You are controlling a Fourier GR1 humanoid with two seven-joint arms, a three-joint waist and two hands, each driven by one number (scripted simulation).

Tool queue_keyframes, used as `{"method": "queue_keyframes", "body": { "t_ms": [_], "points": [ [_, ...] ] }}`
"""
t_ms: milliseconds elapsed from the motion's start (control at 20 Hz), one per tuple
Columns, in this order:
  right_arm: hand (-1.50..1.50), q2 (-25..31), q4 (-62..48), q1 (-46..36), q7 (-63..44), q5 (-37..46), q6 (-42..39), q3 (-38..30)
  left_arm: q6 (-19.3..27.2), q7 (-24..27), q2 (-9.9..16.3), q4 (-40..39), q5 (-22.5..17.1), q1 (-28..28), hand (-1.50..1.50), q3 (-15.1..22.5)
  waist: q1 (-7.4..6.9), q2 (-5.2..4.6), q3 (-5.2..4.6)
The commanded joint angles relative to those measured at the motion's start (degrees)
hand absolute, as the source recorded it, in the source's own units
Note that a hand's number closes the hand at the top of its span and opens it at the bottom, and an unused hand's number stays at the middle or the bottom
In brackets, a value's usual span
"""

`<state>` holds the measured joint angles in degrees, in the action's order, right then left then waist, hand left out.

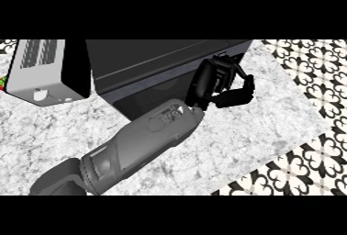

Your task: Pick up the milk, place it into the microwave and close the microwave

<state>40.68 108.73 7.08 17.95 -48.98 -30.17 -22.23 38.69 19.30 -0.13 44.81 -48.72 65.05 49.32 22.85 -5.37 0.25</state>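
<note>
My left hand [218,83] is at the microwave [163,59], right by its front right corner, with the knuckles up against the dark casing. My grey forearm [152,137] runs in a long diagonal from below and to the left of the microwave, crossing in front of its lower front edge on the way to that corner. The fingers [237,95] are curled inward, the thumb [230,69] hooks over from the near side, and a small gap shows between them. I see nothing inside the curl, just a bit of pale counter showing through, so the hand is closed up narrow and holds nothing I can make out.

A toaster stands to the left of the microwave. It's a light grey box with slots on top and a black side facing the microwave. The front of the microwave is dark and shadowed, and I can't make out anything inside it.

The milk is nowhere I can pick out, either on the counter around the microwave or in my fingers. If it's in that dark opening, I can't tell from here.

The marbled counter [271,128] spreads out in front of and to the right of the microwave. Black-and-white patterned tiles [318,87] run further right of it. A small red and green thing [3,82] peeks in left of the toaster, cut off by the edge.
</note>
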Motion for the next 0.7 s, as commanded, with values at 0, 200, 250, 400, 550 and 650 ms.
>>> {"method": "queue_keyframes", "body": {
  "t_ms": [0, 200, 250, 400, 550, 650],
  "points": [
    [-1.5, 0.69, 0.88, 0.91, -0.68, -0.85, 0.83, -1.65, 1.87, 0.0, 2.08, -8.81, -1.42, -2.7, 1.5, -3.13, -1.96, -0.47, -0.34],
    [-1.5, 0.65, 0.75, 1.86, -0.88, -2.3, 0.88, -2.84, -0.24, 0.3, 3.3, -10.25, -2.04, -3.1, 1.5, -1.09, -3.78, -0.46, -0.2],
    [-1.5, 1.15, 0.62, 1.32, -0.9, -2.08, 1.27, -3.43, -0.07, 0.69, 2.92, -10.35, -1.97, -2.64, -1.5, -0.7, -4.27, -0.85, -0.22],
    [-1.5, 1.3, 1.2, 2.59, -1.47, -2.93, 1.5, -4.35, -0.71, 1.61, 4.38, -10.24, -3.54, -2.89, -1.5, -1.37, -5.43, -0.2, -0.38],
    [-1.5, 1.32, 1.45, 3.0, -1.43, -3.58, 1.9, -5.54, -1.77, 2.15, 4.75, -10.49, -4.37, -3.39, -1.5, -0.72, -6.09, -0.43, -0.31],
    [-1.5, 1.45, 2.45, 3.91, -1.97, -4.06, 1.57, -5.46, -2.48, 2.22, 4.39, -10.62, -4.91, -3.07, -1.5, -0.24, -6.28, -0.08, -0.32]
  ]
}}
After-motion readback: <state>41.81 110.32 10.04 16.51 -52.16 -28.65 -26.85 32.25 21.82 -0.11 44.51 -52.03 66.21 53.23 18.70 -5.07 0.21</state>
